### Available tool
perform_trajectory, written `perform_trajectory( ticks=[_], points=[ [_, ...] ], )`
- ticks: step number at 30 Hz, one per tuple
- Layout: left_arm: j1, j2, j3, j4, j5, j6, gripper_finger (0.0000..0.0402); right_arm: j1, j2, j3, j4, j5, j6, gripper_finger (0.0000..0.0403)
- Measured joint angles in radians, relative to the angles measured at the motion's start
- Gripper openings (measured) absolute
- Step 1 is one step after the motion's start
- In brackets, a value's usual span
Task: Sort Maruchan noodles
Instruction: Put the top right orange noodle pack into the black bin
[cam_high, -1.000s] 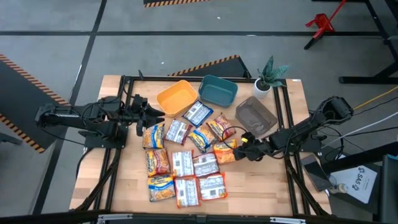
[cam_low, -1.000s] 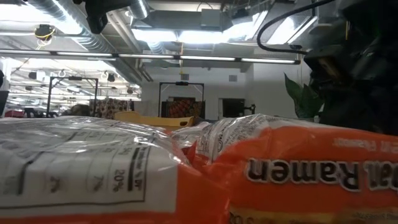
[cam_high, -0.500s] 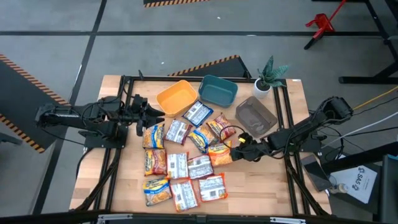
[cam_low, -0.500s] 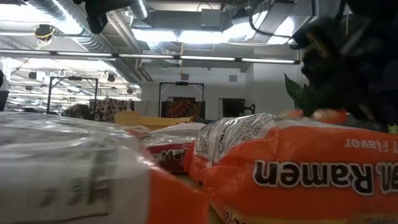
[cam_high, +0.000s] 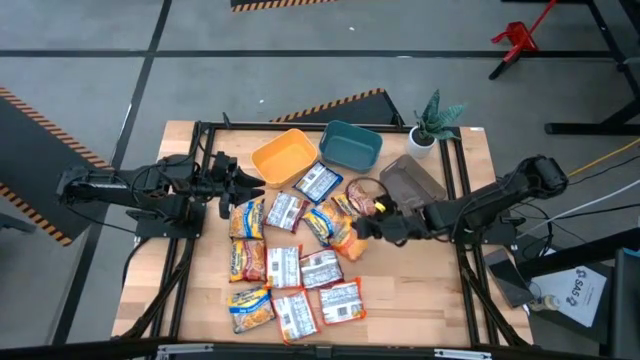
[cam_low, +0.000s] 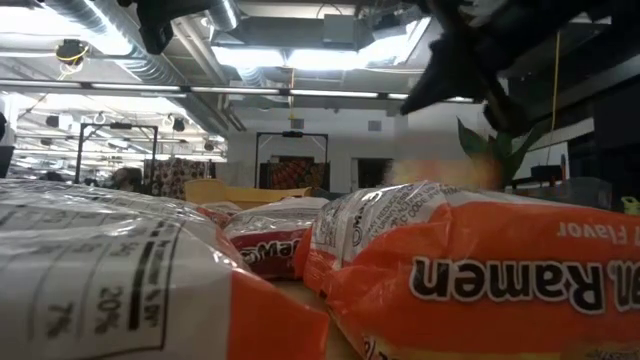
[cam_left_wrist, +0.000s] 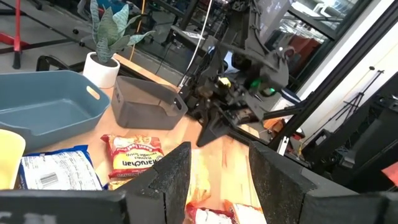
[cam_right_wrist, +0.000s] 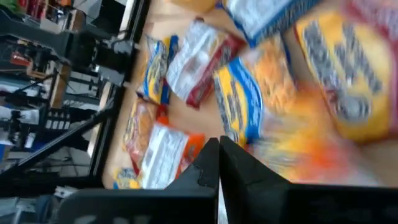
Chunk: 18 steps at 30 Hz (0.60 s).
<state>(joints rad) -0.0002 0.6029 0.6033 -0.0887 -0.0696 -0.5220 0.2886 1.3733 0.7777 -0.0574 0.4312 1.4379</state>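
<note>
Several Maruchan noodle packets (cam_high: 290, 265) in yellow-and-blue, maroon and orange lie flat on the wooden table, some overlapping. My right gripper (cam_high: 378, 228) reaches in from the table's right and is shut above one orange packet (cam_high: 352, 240). That packet shows as an orange blur (cam_low: 440, 172) under the dark fingers in the low view. Over the table's left side my left gripper (cam_high: 240, 182) stays level and open, with nothing between its fingers (cam_left_wrist: 217, 180). My right gripper has nothing between its two shut fingers. The fingers slant down from the table's right. The packet is loose below them, raised off the packets around it.
A yellow bin (cam_high: 284, 155), a teal bin (cam_high: 350, 145) and a grey bin (cam_high: 410, 182) stand in a row at the far side. A potted plant (cam_high: 432, 125) stands by the far right corner. Black frame rails (cam_high: 190, 230) run along both sides of the table.
My right gripper has risen and gone toward the table's left and far side, tipping up nearer to level. The orange packet, which lay flat among the others, has come up too and is now loose in the air below it.
</note>
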Motion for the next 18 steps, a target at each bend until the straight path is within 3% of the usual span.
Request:
perform_trajectory(
  ticks=[5,8,13,18],
  points=[
    [0.000,0.000,0.000,0.000,0.000,0.000,0.0157,-0.059,0.000,0.060,-0.079,-0.063,-0.159,0.0000],
    [0.000,0.000,0.000,0.000,-0.003,0.000,0.0157,-0.061,-0.001,0.087,-0.209,-0.178,-0.231,0.0006],
    [0.000,0.023,0.000,0.004,-0.072,-0.035,0.0157,0.016,-0.001,0.092,-0.440,-0.233,-0.007,0.0064],
    [0.000,0.161,-0.002,0.034,0.001,-0.048,0.0161,0.138,-0.001,0.092,-0.572,-0.079,0.284,0.0182]
  ],
)
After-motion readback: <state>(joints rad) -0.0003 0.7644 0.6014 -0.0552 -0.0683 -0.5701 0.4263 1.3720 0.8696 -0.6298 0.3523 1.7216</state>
